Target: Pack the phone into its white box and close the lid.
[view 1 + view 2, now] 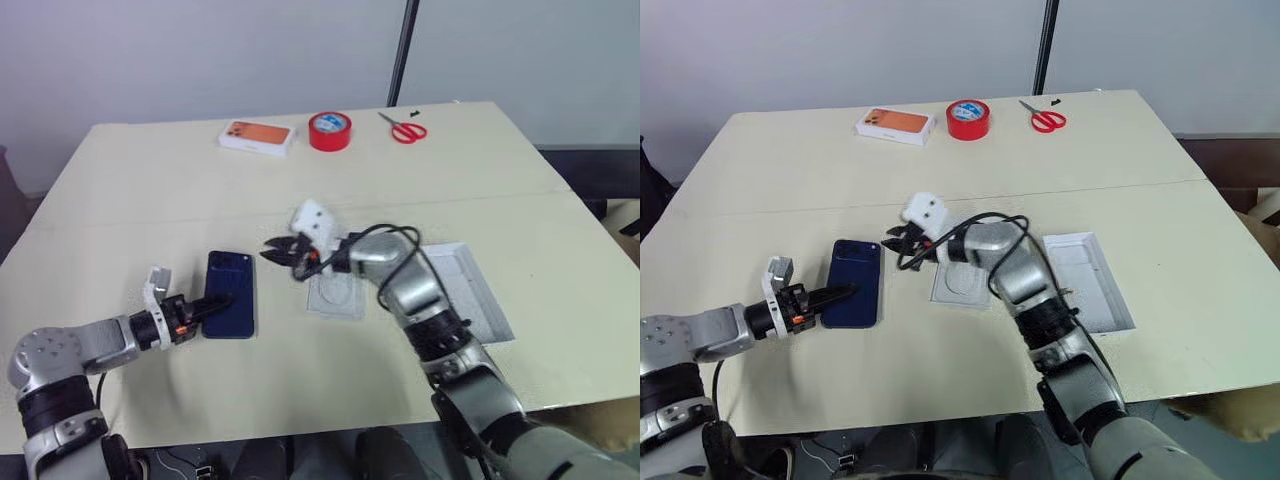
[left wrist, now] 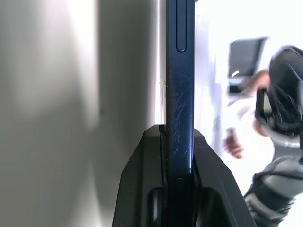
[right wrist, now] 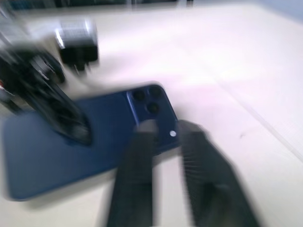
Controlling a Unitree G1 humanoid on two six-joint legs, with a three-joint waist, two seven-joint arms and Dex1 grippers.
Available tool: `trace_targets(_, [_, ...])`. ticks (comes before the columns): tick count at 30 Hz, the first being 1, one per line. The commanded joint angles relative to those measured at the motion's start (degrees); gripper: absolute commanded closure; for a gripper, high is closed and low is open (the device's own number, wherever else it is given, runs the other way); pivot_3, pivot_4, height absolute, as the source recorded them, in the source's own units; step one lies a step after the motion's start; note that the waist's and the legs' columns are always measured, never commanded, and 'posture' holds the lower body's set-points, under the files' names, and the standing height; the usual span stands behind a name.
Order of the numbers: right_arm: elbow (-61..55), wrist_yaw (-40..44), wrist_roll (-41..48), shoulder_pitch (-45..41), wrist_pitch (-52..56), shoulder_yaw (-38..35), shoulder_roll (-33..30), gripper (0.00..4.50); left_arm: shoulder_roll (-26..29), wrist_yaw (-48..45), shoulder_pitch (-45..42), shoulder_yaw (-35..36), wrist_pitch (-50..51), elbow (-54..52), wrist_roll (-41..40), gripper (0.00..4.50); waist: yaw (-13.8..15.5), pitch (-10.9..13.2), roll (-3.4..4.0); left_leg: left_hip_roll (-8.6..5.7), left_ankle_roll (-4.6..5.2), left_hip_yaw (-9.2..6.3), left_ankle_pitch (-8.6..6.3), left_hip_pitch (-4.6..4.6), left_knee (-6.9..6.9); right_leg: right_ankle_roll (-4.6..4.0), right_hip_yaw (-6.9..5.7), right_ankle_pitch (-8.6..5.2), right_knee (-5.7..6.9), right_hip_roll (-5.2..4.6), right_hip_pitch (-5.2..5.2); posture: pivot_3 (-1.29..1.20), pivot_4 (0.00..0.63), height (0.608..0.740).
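Note:
The dark blue phone [image 1: 232, 290] is held flat just above the cream table [image 1: 150, 200], back up, with its camera cluster at the far corner. My left gripper [image 1: 215, 303] is shut on the phone's near left edge; the left wrist view shows both fingers [image 2: 142, 189] clamped on the thin phone [image 2: 180, 71]. My right gripper [image 1: 272, 252] hovers just right of the phone's far end, open and holding nothing. To the right lies the lid [image 1: 470, 295], open side up and pale inside. The white box is partly hidden.
The white box [image 1: 335, 296], with an oval recess inside, lies between the phone and the lid, under my right wrist. At the far edge sit a white box with an orange picture [image 1: 258, 136], a red tape roll [image 1: 330, 131] and red scissors [image 1: 404, 128].

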Motion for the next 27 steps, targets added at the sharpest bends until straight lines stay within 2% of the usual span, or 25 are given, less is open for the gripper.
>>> trace_targets(1, [-7.28,5.62,2.71,3.45,-1.26,-0.09,-5.87,1.56,-0.19,-0.91,0.38,-0.56,-4.28,-6.60,-0.58,4.50,-0.28,0.17,-0.26,0.00,0.00,0.02,0.00,0.00,-0.01,0.00,0.00,0.00,-0.01,0.00,-0.01,0.00,0.150,0.740])
trace_targets(2, [-8.56,6.68,2.53,4.61,-2.08,0.36,-8.04,1.09,-0.61,-1.06,0.78,-1.44,-5.48,-7.80,-0.18,4.50,-0.32,0.18,-0.26,0.00,0.00,0.05,0.00,-0.02,-0.04,0.00,0.01,0.00,-0.02,-0.02,-0.03,0.00,0.150,0.740])
trace_targets(6, [-13.57,10.95,2.38,11.74,-6.28,0.74,-16.49,1.09,-3.65,0.64,-0.80,-2.14,-7.82,-8.17,-1.21,4.50,-0.32,0.25,-0.35,0.05,-0.01,0.12,0.00,-0.02,-0.16,0.00,0.04,0.00,-0.08,0.00,-0.08,0.00,0.150,0.740])
trace_targets(9, [-14.74,12.10,1.61,16.46,-10.32,1.38,-20.21,1.09,-3.85,0.53,-1.43,-4.93,-10.03,-7.87,1.04,4.50,-0.34,0.41,-0.57,0.10,-0.05,0.12,0.03,-0.02,-0.15,0.00,0.04,0.00,-0.06,0.05,-0.08,0.00,0.150,0.740])
trace_targets(19, [-14.01,9.09,0.41,19.51,-14.95,2.24,-20.40,1.09,-2.39,-1.77,-3.72,-7.98,-11.94,-3.14,2.34,4.50,-0.05,0.58,-0.77,0.13,-0.10,0.11,0.06,0.02,-0.09,-0.01,0.05,0.01,-0.03,0.21,-0.04,0.00,0.150,0.740])
trace_targets(22, [-13.49,8.69,-0.01,19.85,-15.73,2.83,-20.20,1.88,-1.59,-2.30,-4.26,-8.33,-12.30,-2.15,2.71,4.50,-0.05,0.59,-0.79,0.13,-0.10,0.11,0.06,0.01,-0.08,-0.01,0.05,0.01,-0.05,0.20,-0.03,0.00,0.150,0.740])
trace_targets(24, [-12.85,8.35,-0.99,19.89,-16.68,3.56,-20.45,2.86,-1.16,-2.60,-4.51,-8.44,-12.44,-2.06,2.77,4.50,-0.11,0.60,-0.78,0.13,-0.10,0.10,0.06,0.01,-0.09,-0.01,0.05,0.01,-0.05,0.21,-0.05,0.00,0.150,0.740])
trace_targets(25, [-12.23,8.00,-1.72,19.76,-17.28,3.93,-20.47,3.53,-0.97,-2.72,-4.79,-8.25,-12.01,-1.78,2.51,4.50,-0.10,0.60,-0.78,0.14,-0.10,0.10,0.06,0.01,-0.09,-0.01,0.05,0.01,-0.05,0.21,-0.04,0.00,0.150,0.740])
trace_targets(27, [-10.62,7.27,-3.74,19.41,-18.74,4.82,-20.66,4.46,-0.66,-2.83,-5.08,-7.97,-11.74,-1.63,2.42,4.50,-0.09,0.60,-0.78,0.14,-0.11,0.10,0.07,0.01,-0.08,-0.01,0.04,0.01,-0.04,0.22,-0.04,0.00,0.150,0.740])
